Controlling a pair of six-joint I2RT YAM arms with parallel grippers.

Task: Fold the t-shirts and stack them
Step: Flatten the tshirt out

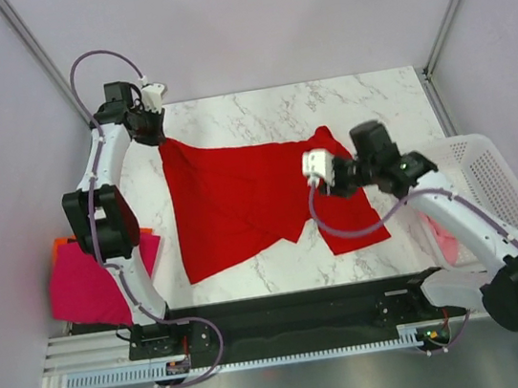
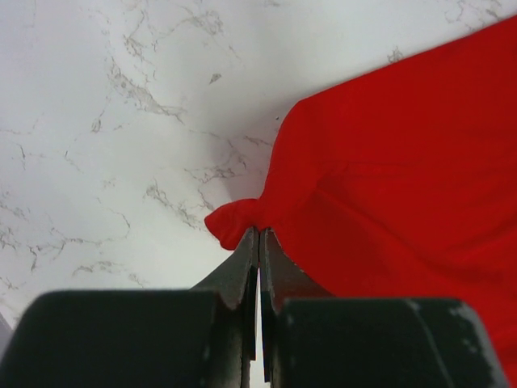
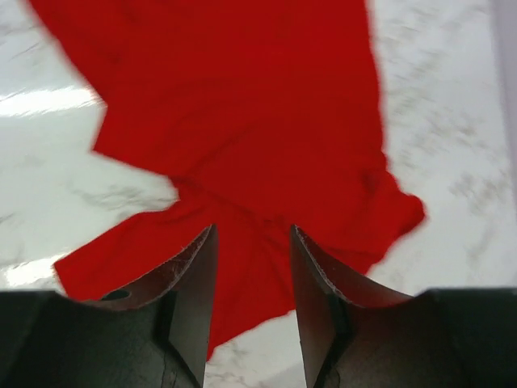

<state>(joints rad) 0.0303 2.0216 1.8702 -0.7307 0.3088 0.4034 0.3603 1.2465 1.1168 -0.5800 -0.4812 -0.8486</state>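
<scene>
Two shirts look dealt with already: at the far left of the overhead view a magenta cloth t-shirt (image 1: pixel 94 289) lies flat over an orange cloth t-shirt (image 1: pixel 61 243), of which only an edge shows. I take that for the stack.

Up in the upper left, the left gripper (image 2: pixel 258 234) is pinched fully together on a bunched corner of the bright red cloth t-shirt (image 1: pixel 240 197). By the shadow under it, that corner seems to be raised a little.

From there the red cloth spreads across the middle of the white marble-patterned table (image 1: pixel 343 105). It is opened out but not squared: the lower edge slants, the cloth ripples, and a sleeve juts out on the right side. I see no neat fold in it, so the folding of this one looks barely begun.

Over that right part hovers the right gripper (image 3: pixel 252 230), its jaws parted with nothing between them, only red cloth below.

At the far right stands a white perforated plastic basket (image 1: pixel 497 170), with a bit of pale pink cloth (image 1: pixel 445 243) inside. That is probably another shirt waiting, so I would put the job roughly midway.
</scene>
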